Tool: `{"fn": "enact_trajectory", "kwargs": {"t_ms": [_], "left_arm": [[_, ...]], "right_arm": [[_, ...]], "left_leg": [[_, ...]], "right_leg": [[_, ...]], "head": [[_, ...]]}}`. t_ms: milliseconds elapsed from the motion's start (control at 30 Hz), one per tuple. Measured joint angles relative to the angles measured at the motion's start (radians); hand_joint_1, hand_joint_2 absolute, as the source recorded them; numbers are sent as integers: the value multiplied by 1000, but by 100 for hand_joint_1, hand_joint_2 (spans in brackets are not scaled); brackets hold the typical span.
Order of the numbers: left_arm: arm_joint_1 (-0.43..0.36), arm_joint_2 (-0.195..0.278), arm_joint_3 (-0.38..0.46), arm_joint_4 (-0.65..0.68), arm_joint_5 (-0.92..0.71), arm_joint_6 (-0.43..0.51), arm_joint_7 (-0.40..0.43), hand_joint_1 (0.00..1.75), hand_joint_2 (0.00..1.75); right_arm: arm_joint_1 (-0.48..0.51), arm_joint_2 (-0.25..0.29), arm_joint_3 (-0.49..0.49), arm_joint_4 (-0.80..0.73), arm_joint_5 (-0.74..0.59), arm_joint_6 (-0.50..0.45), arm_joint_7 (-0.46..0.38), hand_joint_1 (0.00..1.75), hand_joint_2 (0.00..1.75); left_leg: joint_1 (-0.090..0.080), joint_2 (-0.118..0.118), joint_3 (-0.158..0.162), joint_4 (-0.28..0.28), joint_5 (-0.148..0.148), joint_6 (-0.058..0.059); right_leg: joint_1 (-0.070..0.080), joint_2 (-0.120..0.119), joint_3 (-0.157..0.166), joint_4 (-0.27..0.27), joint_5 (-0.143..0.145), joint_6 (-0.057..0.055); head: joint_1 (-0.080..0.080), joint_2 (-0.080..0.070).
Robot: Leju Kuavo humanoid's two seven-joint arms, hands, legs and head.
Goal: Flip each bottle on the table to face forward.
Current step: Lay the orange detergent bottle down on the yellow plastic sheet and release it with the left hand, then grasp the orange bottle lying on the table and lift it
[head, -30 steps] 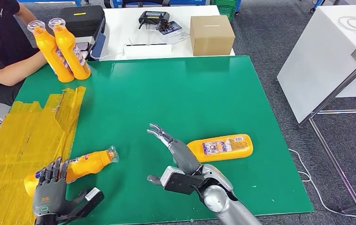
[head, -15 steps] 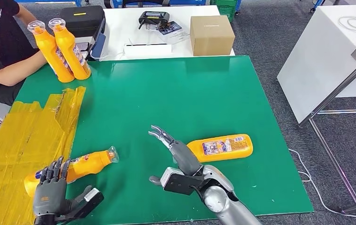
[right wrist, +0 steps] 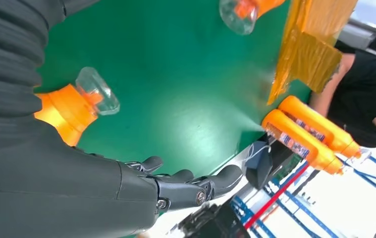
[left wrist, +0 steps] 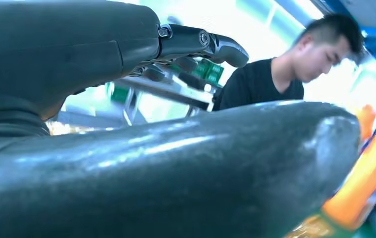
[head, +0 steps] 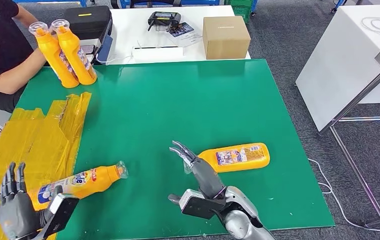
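Observation:
Two orange bottles lie on the green table (head: 177, 100). The left bottle (head: 77, 181) lies near the front edge with its label up and its clear cap (right wrist: 240, 12) pointing right. My left hand (head: 15, 210) is open, off to the bottle's left and apart from it, with its fingers (left wrist: 200, 42) raised. The right bottle (head: 235, 156) lies label up. My right hand (head: 200, 170) is open, its fingers (right wrist: 190, 186) stretched out beside the bottle's neck (right wrist: 67, 111) and holding nothing. Two more orange bottles (head: 67, 52) stand upright at the back left corner.
A person (head: 0, 50) sits at the table's back left, one arm beside the upright bottles. Crumpled yellow plastic sheet (head: 32, 140) covers the table's left side. A white table behind holds a cardboard box (head: 225, 36), a black case (head: 85, 22) and a controller (head: 163, 20).
My left hand has pulled away to the left from the left bottle, which now shows its label. My right hand has shifted slightly right and toward me.

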State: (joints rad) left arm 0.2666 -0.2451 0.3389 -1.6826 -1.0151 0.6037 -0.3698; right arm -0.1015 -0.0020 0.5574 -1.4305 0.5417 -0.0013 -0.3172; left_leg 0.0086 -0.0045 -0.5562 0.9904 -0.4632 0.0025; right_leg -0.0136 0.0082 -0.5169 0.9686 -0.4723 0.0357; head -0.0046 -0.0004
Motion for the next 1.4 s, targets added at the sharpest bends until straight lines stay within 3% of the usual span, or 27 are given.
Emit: {"fn": "enact_trajectory", "kwargs": {"t_ms": [133,300,500,567,967,1400], "left_arm": [[11,-33,21,-48,200,-116,-89,0,0],[16,-56,36,-84,304,-228,-115,0,0],[29,-74,43,-112,594,-590,-113,0,0],[36,-74,40,-117,607,-653,-112,0,0],[50,-74,12,-149,752,-787,-150,0,0],[58,-70,-55,-172,757,-769,-144,0,0]], "right_arm": [[22,-14,-20,-24,37,-25,9,0,175],[39,-34,-42,-49,64,-38,24,0,175],[49,-74,-84,-72,124,-48,83,0,175],[47,-92,-106,-71,122,-39,92,0,175],[-2,-153,-190,6,154,-24,155,0,175],[-34,-168,-223,118,206,-1,193,0,175]], "left_leg": [[0,0,0,0,0,0],[0,0,0,0,0,0],[0,0,0,0,0,0],[0,0,0,0,0,0],[0,0,0,0,0,0],[0,0,0,0,0,0]], "right_leg": [[0,0,0,0,0,0],[0,0,0,0,0,0],[0,0,0,0,0,0],[0,0,0,0,0,0],[0,0,0,0,0,0],[0,0,0,0,0,0]], "head": [[0,0],[0,0],[0,0],[0,0],[0,0],[0,0]]}}
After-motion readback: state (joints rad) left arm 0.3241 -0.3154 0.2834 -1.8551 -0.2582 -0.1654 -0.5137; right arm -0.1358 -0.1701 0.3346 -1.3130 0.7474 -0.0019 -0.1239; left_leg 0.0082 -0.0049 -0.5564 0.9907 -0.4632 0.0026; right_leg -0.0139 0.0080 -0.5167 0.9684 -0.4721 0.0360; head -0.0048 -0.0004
